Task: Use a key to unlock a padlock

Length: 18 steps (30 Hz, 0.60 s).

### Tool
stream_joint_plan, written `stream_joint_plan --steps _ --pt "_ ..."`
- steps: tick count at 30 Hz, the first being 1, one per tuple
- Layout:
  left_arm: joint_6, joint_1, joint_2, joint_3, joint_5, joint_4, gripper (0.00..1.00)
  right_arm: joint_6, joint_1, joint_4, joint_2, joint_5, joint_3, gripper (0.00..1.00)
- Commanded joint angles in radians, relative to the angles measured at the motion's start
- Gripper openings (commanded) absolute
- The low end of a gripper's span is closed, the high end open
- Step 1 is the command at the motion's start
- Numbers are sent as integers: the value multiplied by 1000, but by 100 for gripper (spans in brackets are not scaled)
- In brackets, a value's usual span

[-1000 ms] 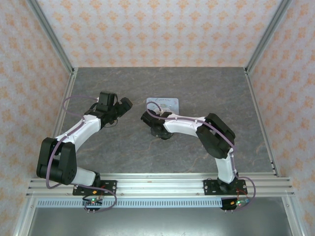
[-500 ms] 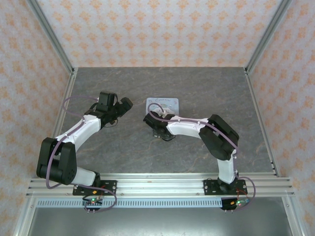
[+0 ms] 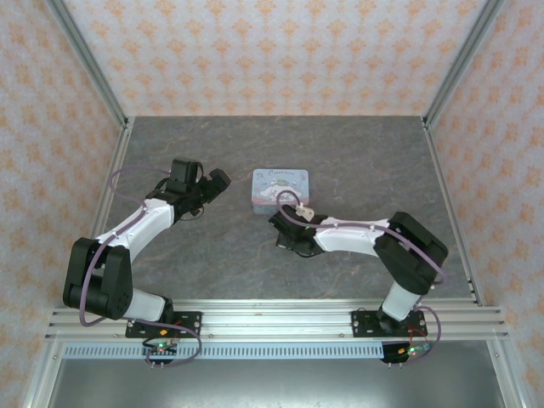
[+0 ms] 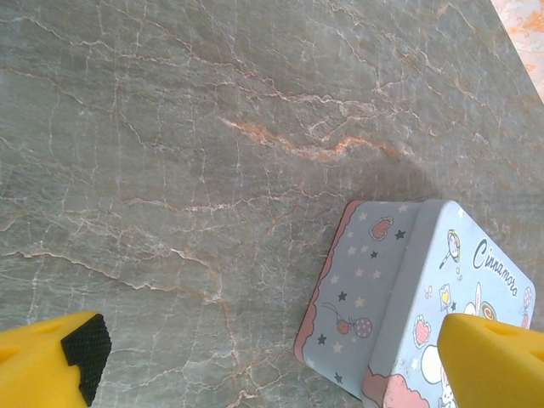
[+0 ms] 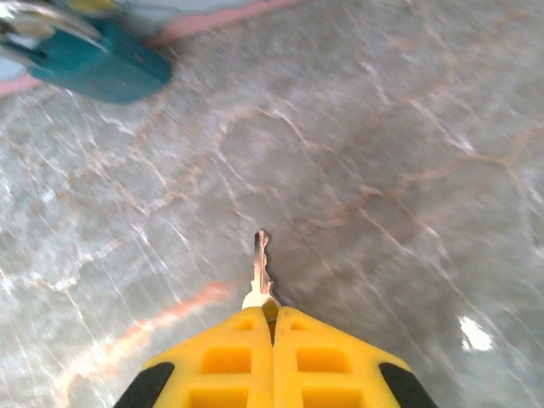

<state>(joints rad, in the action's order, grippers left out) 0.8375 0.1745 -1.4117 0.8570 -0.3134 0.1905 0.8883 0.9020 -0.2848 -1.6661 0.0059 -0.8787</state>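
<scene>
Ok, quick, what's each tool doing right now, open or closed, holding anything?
Left tool: open, holding nothing.
Right tool: closed, pinching the key by its head.

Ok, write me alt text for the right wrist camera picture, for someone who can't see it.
The right gripper, shut, pinches a small silver key by its head, blade pointing away over a grey marbled table. A blurred teal padlock shows at the top left, apart from the key.
</scene>
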Motion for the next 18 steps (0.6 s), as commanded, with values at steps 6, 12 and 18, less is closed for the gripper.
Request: stream_joint_plan --steps 6,12,18 --pt "29 16 51 -7 -49 0 100 72 -82 227 163 -105 187 0" --pt "58 82 37 15 -50 -1 100 104 -129 284 234 -152 230 0" --pt "105 167 1 51 -73 -17 100 122 -168 330 306 -208 222 0"
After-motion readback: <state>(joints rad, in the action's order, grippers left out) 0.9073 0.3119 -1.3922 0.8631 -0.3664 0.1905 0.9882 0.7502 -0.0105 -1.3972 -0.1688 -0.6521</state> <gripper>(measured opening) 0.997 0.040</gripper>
